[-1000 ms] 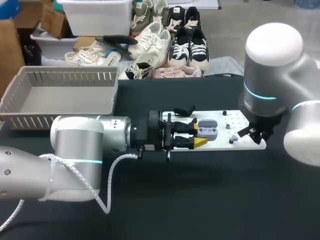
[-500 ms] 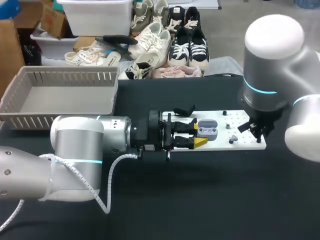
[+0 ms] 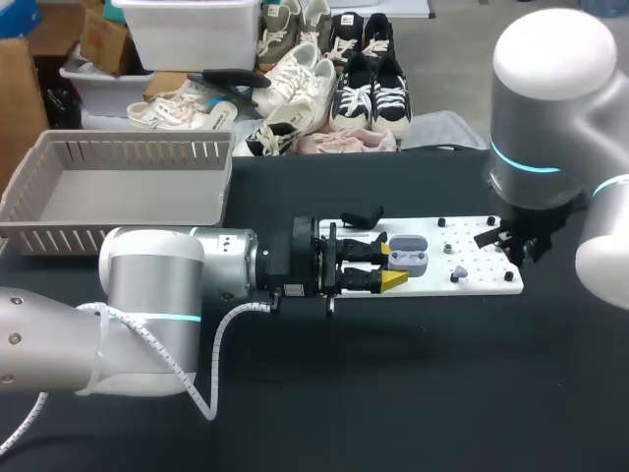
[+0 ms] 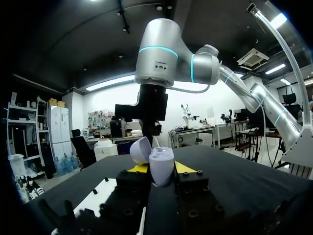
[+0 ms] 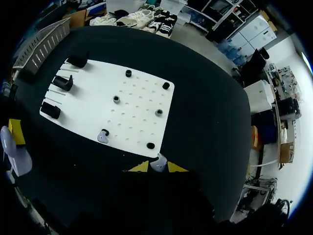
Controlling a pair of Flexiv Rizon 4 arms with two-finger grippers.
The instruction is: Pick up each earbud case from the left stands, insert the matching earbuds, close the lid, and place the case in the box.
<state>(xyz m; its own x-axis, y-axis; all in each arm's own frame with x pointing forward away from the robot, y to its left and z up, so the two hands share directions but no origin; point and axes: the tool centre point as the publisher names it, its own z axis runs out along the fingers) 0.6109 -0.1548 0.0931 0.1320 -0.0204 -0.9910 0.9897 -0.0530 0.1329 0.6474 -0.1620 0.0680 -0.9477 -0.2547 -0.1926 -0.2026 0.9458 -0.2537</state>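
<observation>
Grey earbud case [image 4: 160,162], lid open, stands clamped between the yellow tips of the left gripper [image 4: 160,169], one finger pressing each side. In the head view it is held over the white board [image 3: 491,283], just beside the black stands [image 5: 62,83]. Right gripper [image 5: 157,167] hangs at the board's right end, its tips clenched on a small grey earbud [image 5: 157,163]. A second earbud [image 5: 102,137] lies on the board, well apart from both grippers.
</observation>
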